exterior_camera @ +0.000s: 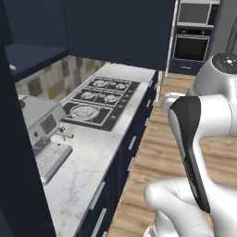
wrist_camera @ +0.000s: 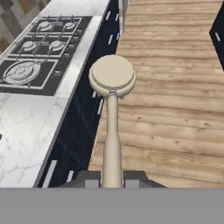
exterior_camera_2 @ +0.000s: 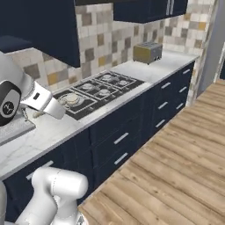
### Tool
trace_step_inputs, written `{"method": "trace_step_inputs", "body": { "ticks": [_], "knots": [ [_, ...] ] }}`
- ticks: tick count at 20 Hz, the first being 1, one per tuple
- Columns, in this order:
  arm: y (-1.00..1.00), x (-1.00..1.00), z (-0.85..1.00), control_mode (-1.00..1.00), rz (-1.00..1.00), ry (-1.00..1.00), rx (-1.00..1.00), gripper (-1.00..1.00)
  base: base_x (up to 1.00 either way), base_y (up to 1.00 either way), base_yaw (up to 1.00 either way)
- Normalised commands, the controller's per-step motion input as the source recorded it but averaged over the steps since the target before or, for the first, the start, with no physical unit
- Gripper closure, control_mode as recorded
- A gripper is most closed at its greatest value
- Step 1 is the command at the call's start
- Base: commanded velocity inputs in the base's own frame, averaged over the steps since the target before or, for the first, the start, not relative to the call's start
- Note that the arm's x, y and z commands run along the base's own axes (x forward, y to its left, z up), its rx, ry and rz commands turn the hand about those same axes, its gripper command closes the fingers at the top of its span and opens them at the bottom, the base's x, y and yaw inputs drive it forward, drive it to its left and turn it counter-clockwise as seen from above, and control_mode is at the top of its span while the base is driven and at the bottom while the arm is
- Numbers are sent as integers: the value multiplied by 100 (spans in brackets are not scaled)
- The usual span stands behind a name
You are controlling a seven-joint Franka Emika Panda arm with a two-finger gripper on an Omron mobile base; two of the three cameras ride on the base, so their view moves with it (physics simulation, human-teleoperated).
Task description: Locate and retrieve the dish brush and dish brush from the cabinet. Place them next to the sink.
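Note:
My gripper (wrist_camera: pixel 112 179) is shut on the handle of a pale tan wooden dish brush (wrist_camera: pixel 112 83). The handle runs straight up from between the fingertips (wrist_camera: pixel 89 179) to the round head. The brush hangs in the air over the counter's front edge and the wood floor, beside the navy drawers. The cabinet (exterior_camera: pixel 32 55), dark navy with a deep open shelf recess, is at the upper left of the left base view, behind the arm (exterior_camera: pixel 194 139). The sink is out of view.
A black stovetop (exterior_camera: pixel 99 99) lies in the marble counter (exterior_camera: pixel 88 157). A grey appliance (exterior_camera: pixel 39 120) stands at the counter's left. A toaster (exterior_camera_2: pixel 147 52) sits at the far end. Navy drawers (exterior_camera_2: pixel 118 136) line the front, and wood floor (exterior_camera_2: pixel 176 167) stretches to the right.

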Motion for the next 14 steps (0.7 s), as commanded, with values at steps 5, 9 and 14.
{"method": "trace_step_inputs", "body": {
  "ticks": [5,9,14],
  "knots": [
    [0,0,0,100,0,0,0,100,-2,-1,-47],
    [0,0,0,100,0,0,0,100,0,-4,-46],
    [0,0,0,100,0,0,0,100,0,-4,-48]
  ]
}}
